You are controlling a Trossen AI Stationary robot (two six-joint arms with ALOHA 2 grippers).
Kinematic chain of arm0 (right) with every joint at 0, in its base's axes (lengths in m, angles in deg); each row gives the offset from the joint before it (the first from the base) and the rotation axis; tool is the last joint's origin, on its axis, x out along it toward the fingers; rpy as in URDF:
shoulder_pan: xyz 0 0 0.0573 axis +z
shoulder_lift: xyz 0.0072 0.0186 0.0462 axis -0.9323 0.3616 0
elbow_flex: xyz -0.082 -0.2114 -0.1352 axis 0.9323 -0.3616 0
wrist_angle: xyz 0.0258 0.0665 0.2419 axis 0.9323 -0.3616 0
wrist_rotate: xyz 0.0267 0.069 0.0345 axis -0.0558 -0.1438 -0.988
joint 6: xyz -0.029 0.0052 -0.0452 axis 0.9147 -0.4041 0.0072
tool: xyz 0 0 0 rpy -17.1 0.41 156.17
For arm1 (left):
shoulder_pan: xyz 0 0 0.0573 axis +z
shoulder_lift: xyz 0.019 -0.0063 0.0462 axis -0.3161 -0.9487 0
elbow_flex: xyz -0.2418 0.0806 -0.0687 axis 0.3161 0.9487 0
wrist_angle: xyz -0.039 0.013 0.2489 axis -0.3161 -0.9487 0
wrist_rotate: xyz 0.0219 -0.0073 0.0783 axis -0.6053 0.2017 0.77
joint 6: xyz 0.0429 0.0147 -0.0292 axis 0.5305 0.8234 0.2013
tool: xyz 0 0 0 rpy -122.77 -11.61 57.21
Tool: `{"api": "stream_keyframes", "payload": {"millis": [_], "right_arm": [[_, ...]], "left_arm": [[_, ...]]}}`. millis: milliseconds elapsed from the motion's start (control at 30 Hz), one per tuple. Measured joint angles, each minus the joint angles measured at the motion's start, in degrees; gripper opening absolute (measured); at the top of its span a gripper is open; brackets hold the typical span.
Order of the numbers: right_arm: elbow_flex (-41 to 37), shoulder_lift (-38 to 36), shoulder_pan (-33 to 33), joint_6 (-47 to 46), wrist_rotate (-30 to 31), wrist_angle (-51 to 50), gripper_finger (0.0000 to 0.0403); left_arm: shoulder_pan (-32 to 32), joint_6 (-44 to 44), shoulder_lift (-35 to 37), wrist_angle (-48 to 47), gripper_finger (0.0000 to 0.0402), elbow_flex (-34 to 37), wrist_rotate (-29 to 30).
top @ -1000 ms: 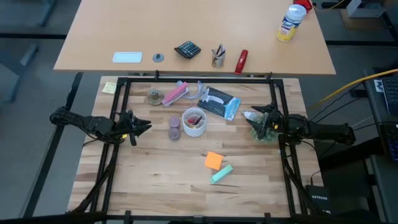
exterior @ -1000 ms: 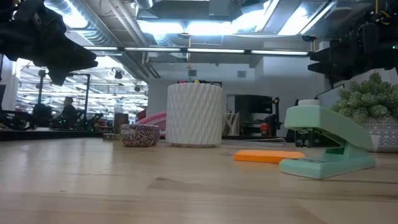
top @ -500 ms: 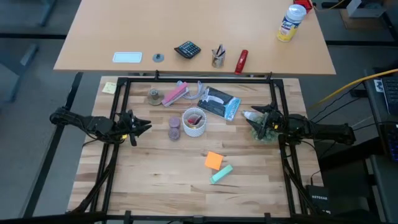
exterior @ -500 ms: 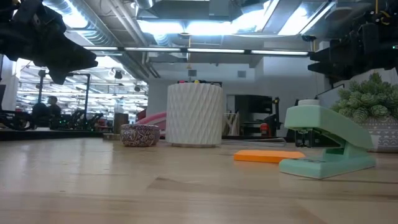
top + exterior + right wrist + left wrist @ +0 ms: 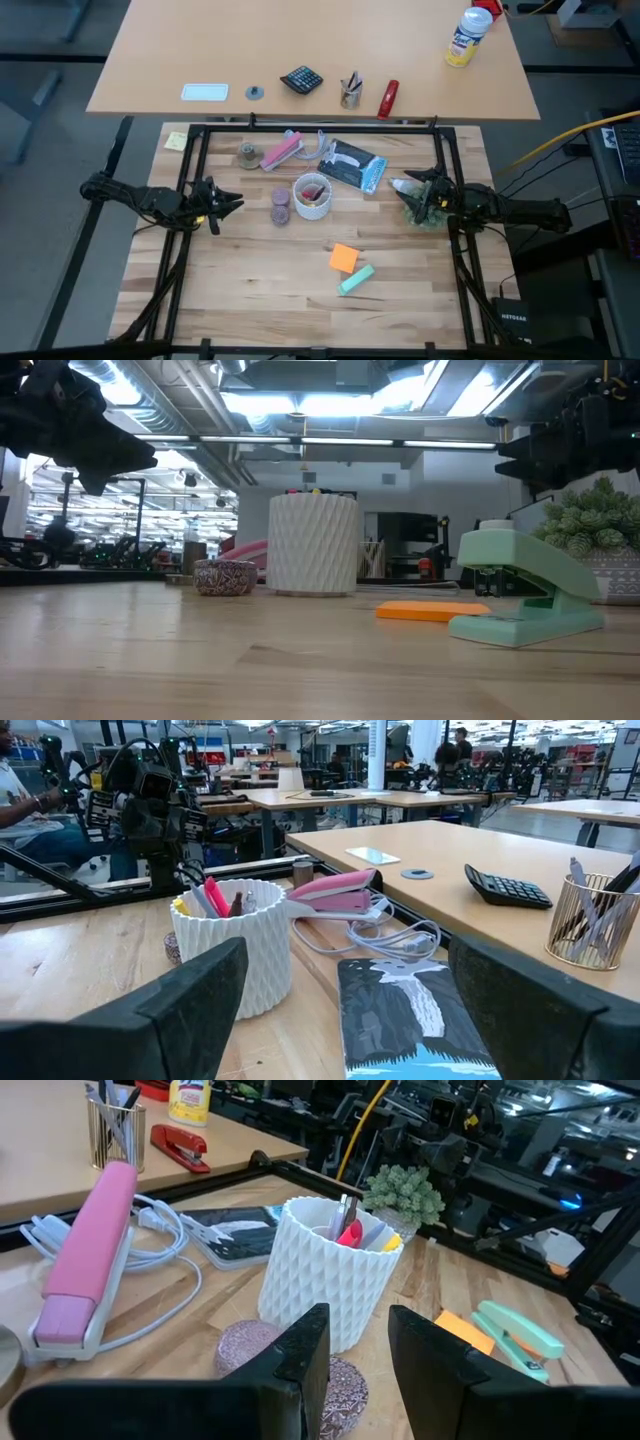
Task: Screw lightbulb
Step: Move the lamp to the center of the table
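Two grippers hang above my table, neither holding anything. My left gripper (image 5: 228,203) sits at the left side, its fingers (image 5: 300,1355) a narrow gap apart, aimed toward the white ribbed cup (image 5: 313,196). My right gripper (image 5: 405,188) hovers at the right side by the small green plant (image 5: 428,212), fingers (image 5: 190,995) spread wide. Between the arms, I see two tape rolls (image 5: 280,205) just beside the cup, a pink stapler (image 5: 281,152) and white cord (image 5: 165,1240) behind it, and an orange pad (image 5: 344,258) touching a green stapler (image 5: 356,279) nearer me. I can see the lightbulb by the small green plant.
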Motion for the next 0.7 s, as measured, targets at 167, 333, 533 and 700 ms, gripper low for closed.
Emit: {"api": "stream_keyframes", "payload": {"millis": [167, 333, 533, 700], "right_arm": [[0.0, 0.0, 0.0, -8.4, 0.0, 0.0, 0.0351], [0.0, 0.0, 0.0, -9.6, 0.0, 0.1, 0.0351], [0.0, 0.0, 0.0, -9.6, 1.7, 0.2, 0.0351], [0.0, 0.0, 0.0, -9.6, 4.7, 0.3, 0.0351]], "left_arm": [[0.0, 0.3, 0.0, 4.2, 0.0098, 0.3, 0.8], [0.1, 0.1, 0.0, 8.7, 0.0098, 0.3, 4.4], [0.1, 0.6, -0.8, 15.1, 0.0098, 0.2, 6.5], [0.1, 0.5, -4.3, 18.9, 0.0098, 0.2, 6.8]]}}
